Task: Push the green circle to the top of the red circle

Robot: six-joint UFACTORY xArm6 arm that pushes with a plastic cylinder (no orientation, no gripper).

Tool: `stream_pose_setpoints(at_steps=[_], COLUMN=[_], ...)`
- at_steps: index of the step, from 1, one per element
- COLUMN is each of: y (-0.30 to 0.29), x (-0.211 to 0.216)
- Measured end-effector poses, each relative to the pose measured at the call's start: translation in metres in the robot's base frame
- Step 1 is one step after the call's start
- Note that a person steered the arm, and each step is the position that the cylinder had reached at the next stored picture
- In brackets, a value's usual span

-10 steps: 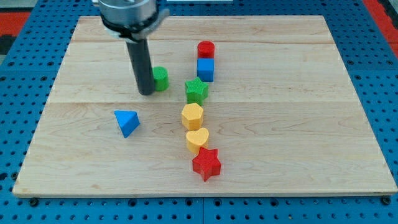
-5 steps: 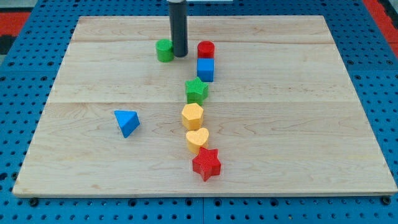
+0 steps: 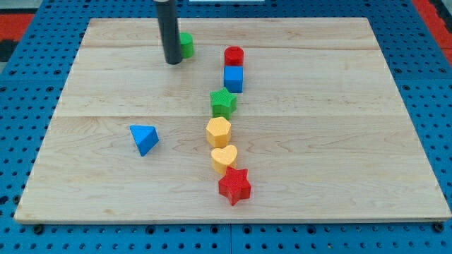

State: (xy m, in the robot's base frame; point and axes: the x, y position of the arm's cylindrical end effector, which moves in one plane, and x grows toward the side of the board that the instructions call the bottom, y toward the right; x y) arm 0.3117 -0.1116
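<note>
Surface (image 3: 367, 141): pale wooden board of jointed planks, evenly lit. Beneath it: blue perforated panel (image 3: 21, 141), visible at 3, 6 and 9 o'clock. Red patches (image 3: 14, 28) at 10 and 2 o'clock corners.

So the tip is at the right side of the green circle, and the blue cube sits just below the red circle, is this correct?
Not quite. In the camera view my tip is at the left side of the green circle, partly in front of it, not at the right. The rest holds: the blue cube sits just below the red circle.
</note>
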Motion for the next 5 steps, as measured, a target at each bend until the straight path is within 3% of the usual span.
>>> stream_pose_setpoints(at_steps=[2, 3, 4, 5], y=[-0.006, 0.096, 0.122, 0.05], x=[-0.049, -0.068, -0.068, -0.076])
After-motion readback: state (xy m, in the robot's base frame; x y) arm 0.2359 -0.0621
